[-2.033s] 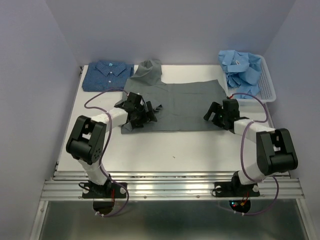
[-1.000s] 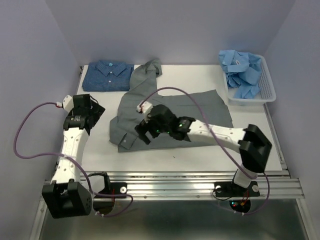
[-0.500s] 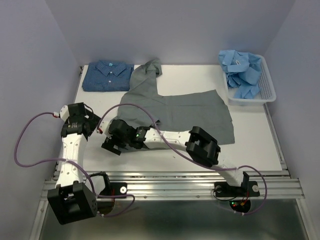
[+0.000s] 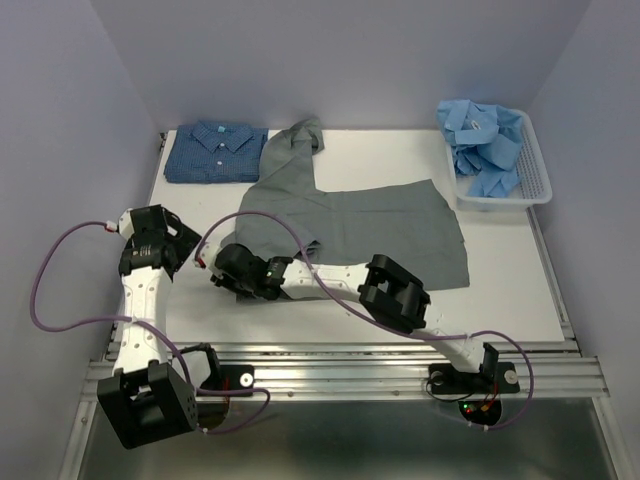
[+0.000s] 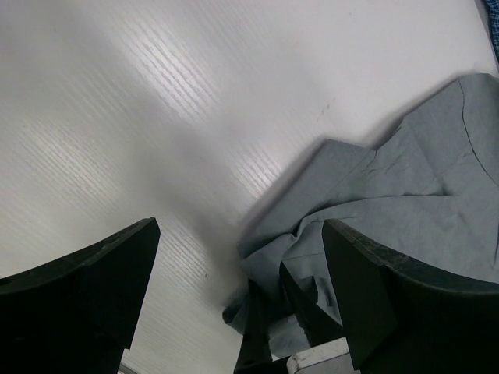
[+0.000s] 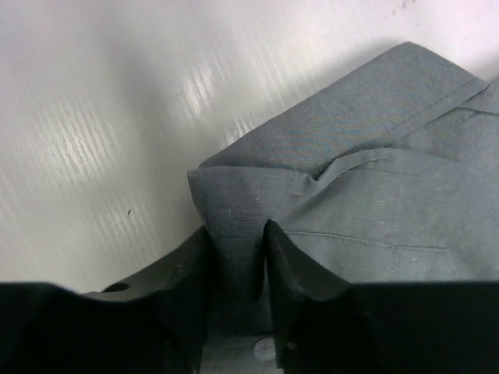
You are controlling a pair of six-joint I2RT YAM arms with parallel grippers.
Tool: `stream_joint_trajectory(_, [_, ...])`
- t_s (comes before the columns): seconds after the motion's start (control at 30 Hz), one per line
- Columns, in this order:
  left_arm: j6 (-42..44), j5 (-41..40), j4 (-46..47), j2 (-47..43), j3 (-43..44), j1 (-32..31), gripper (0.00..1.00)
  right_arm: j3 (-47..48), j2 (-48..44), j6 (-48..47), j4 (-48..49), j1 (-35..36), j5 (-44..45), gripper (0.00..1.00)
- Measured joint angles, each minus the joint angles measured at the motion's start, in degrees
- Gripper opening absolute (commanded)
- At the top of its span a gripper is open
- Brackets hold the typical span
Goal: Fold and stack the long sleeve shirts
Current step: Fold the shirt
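Note:
The grey long sleeve shirt [image 4: 385, 215] lies spread across the middle of the table, one sleeve running back toward the wall. My right gripper [image 4: 233, 276] reaches far left to the shirt's near-left corner. In the right wrist view its jaws [image 6: 236, 257] are closing around a thick folded edge of the grey cloth [image 6: 366, 156]. My left gripper [image 4: 176, 241] hovers open just left of that corner, over bare table. Its view shows the grey shirt [image 5: 405, 179] and the right gripper's fingers [image 5: 269, 327] between its own wide-apart fingers [image 5: 82, 288]. A folded dark blue patterned shirt [image 4: 215, 150] lies at the back left.
A white slatted basket [image 4: 543, 175] at the back right holds crumpled light blue shirts [image 4: 482, 140]. The right arm's links and cable stretch low across the table's near half. Walls close in the back and both sides.
The right arm has swung left across the shirt to its near-left corner, and its jaws are closing on the cloth there. The left arm has pulled back to the left, still open.

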Motion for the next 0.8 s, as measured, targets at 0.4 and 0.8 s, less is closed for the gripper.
stream_joint_trajectory(0.4, [1.8, 3.5, 1.8, 1.0, -0.7, 2.2, 0.99, -0.3, -1.0, 2.0, 0.6, 0.0, -1.4, 0.28])
stream_joint_trajectory(0.8, [2.2, 4.8, 2.5, 1.0, -0.8, 2.5, 0.99, -1.8, -3.0, 2.3, 1.0, 0.0, -5.3, 0.22])
